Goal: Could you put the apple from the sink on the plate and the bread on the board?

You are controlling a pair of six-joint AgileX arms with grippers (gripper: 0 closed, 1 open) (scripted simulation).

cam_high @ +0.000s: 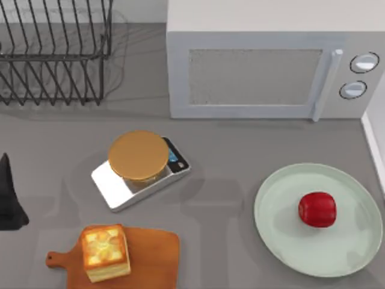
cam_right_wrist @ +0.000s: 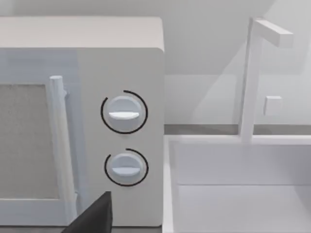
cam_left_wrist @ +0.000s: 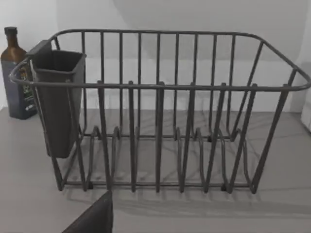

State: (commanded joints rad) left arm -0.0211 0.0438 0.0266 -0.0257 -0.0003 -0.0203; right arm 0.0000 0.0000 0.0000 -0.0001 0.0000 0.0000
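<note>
Bread (cam_high: 106, 252) on board (cam_high: 150, 262); left gripper (cam_high: 9, 195) seemingly parked left.

A glossy red apple (cam_high: 317, 209) lies on the pale mint-green plate (cam_high: 277, 235). Left of the plate, bread (cam_high: 106, 252) with a golden-orange top and pale yellow sides sits on the orange-brown board (cam_high: 153, 259). Beyond the board, a silver scale (cam_high: 114, 183) carries a golden-brown top.

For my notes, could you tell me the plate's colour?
The large round plate is pale mint green, clearest in the top view.
</note>
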